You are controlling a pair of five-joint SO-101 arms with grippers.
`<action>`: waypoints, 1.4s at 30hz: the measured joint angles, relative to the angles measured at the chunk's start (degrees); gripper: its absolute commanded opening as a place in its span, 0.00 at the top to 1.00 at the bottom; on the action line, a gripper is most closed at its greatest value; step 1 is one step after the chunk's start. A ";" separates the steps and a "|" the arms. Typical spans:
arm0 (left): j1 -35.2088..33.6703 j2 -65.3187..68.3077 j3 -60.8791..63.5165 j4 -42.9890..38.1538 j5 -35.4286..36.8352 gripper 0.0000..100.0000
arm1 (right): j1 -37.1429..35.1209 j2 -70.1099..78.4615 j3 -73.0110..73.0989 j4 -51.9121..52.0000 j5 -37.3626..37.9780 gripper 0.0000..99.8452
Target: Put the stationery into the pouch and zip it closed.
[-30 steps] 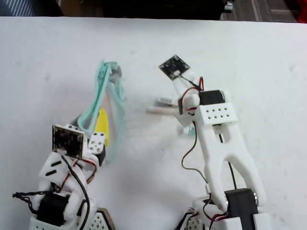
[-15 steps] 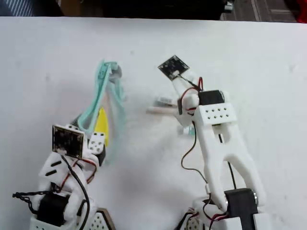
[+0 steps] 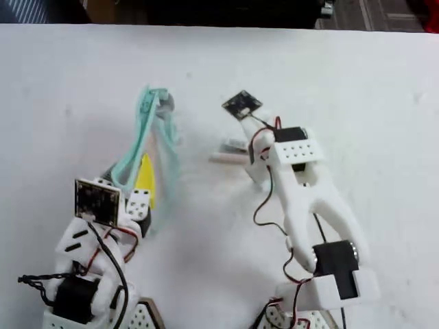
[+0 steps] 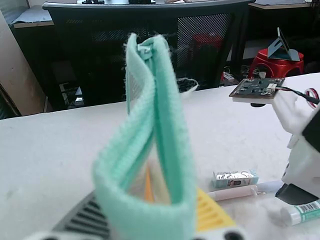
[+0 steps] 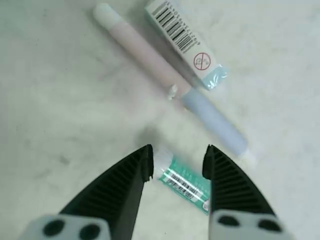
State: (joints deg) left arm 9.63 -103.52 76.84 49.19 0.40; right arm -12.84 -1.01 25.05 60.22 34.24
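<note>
The left gripper (image 3: 139, 184) is clamped on the near end of the pouch (image 4: 167, 130). The pouch stands on its edge on the worktop (image 3: 357, 82) with its mouth gaping — the zip undone. The stationery lies on the worktop beside the pouch, toward the right arm, all of it outside. There is a pink-and-blue pen (image 5: 160, 70), a small barcoded box (image 5: 182, 40) just beside it and roughly parallel, and a short green-and-white tube (image 5: 186, 185) near the pen's blue end. The right gripper (image 5: 177, 152) hangs over that tube with its jaws partly open, one black finger on either side of the tube's white end — whether they touch it I cannot tell.
</note>
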 measured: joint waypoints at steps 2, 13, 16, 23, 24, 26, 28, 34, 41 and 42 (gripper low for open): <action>0.00 0.00 0.00 0.00 0.00 0.98 | -0.53 1.49 0.00 -1.67 2.29 0.84; 0.00 0.00 0.00 0.00 0.00 0.98 | 0.00 11.52 -1.05 -12.22 4.04 0.84; 0.00 0.00 0.00 0.00 0.00 0.98 | 0.00 12.48 -2.02 -12.22 4.04 0.84; 0.00 0.00 0.00 0.00 0.00 0.98 | -0.44 13.71 -1.85 -12.13 8.44 0.85; 0.00 0.00 0.00 0.00 0.00 0.98 | -0.70 14.15 -2.02 -12.13 10.37 0.86; 0.00 0.00 0.00 0.00 0.00 0.98 | -1.32 14.86 -2.73 -11.60 13.10 0.91; 0.00 0.00 0.00 0.00 0.00 0.98 | -1.76 15.91 -4.48 -9.67 13.98 0.98; 0.00 0.00 0.00 0.00 0.00 0.98 | -1.76 19.16 -9.49 -5.10 14.42 0.99; 0.00 0.00 0.00 0.00 0.00 0.98 | -1.76 19.52 -10.29 -4.22 14.42 0.98; 0.00 0.00 0.00 0.00 0.00 0.98 | -1.76 19.52 -10.29 -4.04 14.42 0.98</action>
State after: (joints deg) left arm 9.63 -103.52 76.84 49.19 0.40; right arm -14.59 18.51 14.77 56.18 48.66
